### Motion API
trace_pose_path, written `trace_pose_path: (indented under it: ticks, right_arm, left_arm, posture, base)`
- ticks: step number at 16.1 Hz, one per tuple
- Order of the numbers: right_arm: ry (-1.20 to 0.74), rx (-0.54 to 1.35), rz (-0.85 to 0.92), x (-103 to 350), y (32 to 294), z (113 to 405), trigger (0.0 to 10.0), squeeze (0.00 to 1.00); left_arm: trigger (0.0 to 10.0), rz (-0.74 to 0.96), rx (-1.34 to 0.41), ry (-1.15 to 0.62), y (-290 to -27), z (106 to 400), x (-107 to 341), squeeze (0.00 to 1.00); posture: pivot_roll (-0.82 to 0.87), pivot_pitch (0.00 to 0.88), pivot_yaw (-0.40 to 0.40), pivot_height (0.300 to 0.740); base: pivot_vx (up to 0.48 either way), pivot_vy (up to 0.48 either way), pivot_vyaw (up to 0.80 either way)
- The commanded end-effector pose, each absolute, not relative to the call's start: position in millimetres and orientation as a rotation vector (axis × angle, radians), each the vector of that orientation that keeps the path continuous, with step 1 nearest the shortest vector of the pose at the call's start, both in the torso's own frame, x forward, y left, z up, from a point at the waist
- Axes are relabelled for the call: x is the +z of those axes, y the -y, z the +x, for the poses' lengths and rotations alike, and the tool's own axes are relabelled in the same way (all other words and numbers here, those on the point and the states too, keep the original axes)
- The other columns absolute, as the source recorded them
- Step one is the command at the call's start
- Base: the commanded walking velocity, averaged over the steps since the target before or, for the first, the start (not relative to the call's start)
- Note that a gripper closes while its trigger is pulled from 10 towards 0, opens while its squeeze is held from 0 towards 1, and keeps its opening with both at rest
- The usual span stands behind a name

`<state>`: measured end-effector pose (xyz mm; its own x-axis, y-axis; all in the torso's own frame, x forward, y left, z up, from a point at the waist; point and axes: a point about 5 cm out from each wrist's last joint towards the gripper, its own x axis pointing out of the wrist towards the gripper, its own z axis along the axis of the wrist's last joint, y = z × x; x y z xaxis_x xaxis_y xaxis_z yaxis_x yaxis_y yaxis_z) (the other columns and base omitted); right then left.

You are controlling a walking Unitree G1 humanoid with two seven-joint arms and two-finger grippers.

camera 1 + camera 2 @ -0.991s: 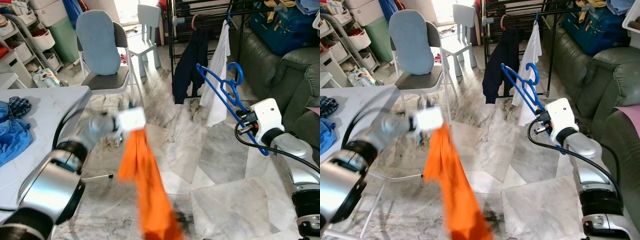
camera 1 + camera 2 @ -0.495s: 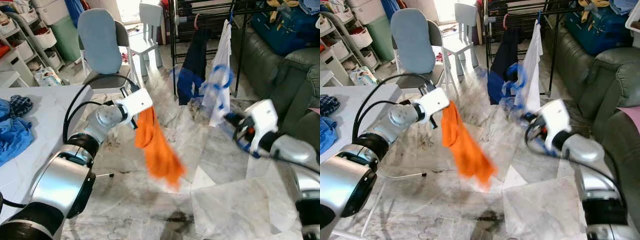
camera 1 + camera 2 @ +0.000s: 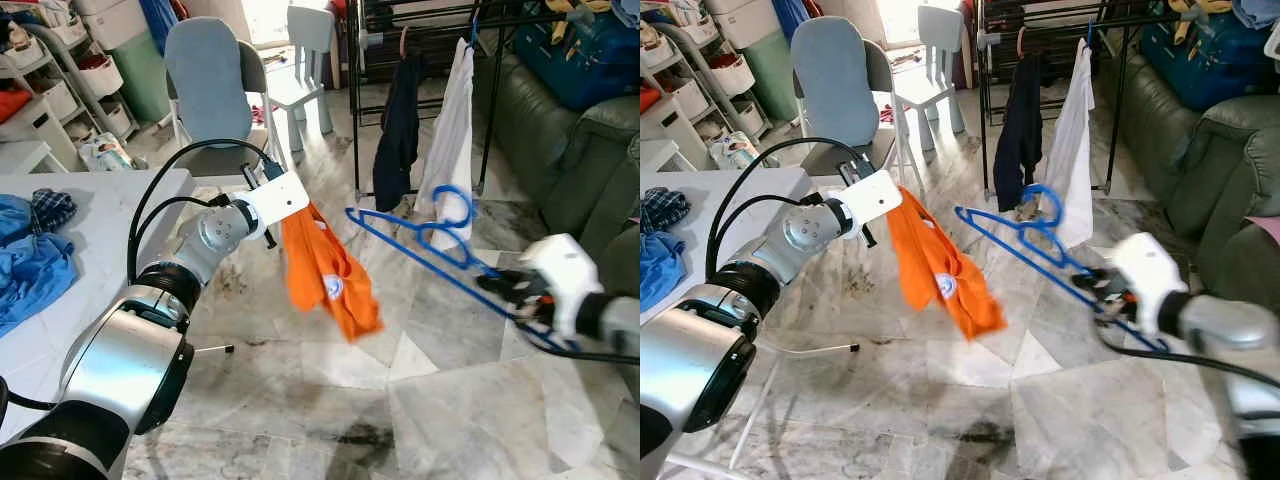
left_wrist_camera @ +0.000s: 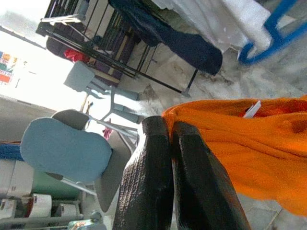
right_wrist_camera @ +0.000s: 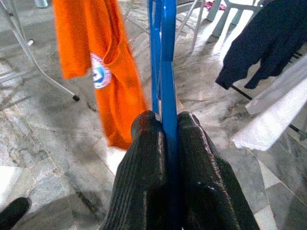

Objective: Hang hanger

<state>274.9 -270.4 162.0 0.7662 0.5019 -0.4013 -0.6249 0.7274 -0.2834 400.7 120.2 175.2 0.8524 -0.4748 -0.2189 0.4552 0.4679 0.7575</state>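
An orange shirt point(image 3: 325, 270) with a round printed patch hangs in the air in front of me. My left gripper point(image 4: 171, 127) is shut on its top edge near the collar tag. A blue plastic hanger point(image 3: 420, 250) slants to the right of the shirt, with its far tip close to the cloth. My right gripper point(image 5: 165, 120) is shut on the hanger's near end, and my right arm reaches in from the right. Behind them stands a black drying rack point(image 3: 354, 100) with a dark garment point(image 3: 398, 130) and a white garment point(image 3: 448, 140) hanging on it.
A grey chair with a blue cushion point(image 3: 210, 90) stands just behind my left arm. A white table point(image 3: 100, 230) with blue clothes point(image 3: 30, 265) is on the left, and a dark green sofa point(image 3: 590, 150) on the right. A pale small chair point(image 3: 305, 55) stands farther back on the marble floor.
My left arm has stretched forward and carried the orange shirt up and toward the middle. My right arm has turned the hanger some way from a steeper slant, its tip toward the shirt.
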Motion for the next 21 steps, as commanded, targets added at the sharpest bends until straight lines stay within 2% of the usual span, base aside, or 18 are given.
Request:
trace_pose_path:
  ticks: [1,4,8,14,18,21]
  right_arm:
    - [-0.288,0.694,-0.413,173,266,268,10.0,0.00]
    - [-0.322,0.762,-0.396,175,267,257,10.0,0.00]
    - [-0.356,0.877,-0.351,171,253,247,10.0,0.00]
    - [-0.337,0.858,-0.365,163,243,261,10.0,0.00]
    - [-0.359,0.835,-0.409,165,251,260,10.0,0.00]
    - [-0.404,0.817,-0.469,156,255,262,10.0,0.00]
  left_arm:
    - [10.0,0.939,-0.548,0.033,-126,403,182,0.00]
    - [10.0,0.942,-0.575,0.037,-122,402,182,0.00]
    - [10.0,0.959,-0.677,0.072,-107,397,177,0.00]
    - [10.0,0.881,-0.843,0.180,-90,388,185,0.00]
    - [10.0,0.916,-0.802,0.167,-103,389,182,0.00]
    - [10.0,0.896,-0.846,0.220,-100,385,183,0.00]
  posture:
    - [-0.22,0.000,0.170,0.740]
    - [-0.22,0.000,0.180,0.740]
    - [-0.22,0.000,0.190,0.740]
    - [-0.21,0.000,0.184,0.740]
    - [-0.22,0.000,0.179,0.740]
    - [-0.21,0.000,0.172,0.740]
  base:
    - [0.000,0.000,0.00]
    - [0.000,0.000,0.00]
    - [0.000,0.000,0.00]
    - [0.000,0.000,0.00]
    - [0.000,0.000,0.00]
    - [0.000,0.000,0.00]
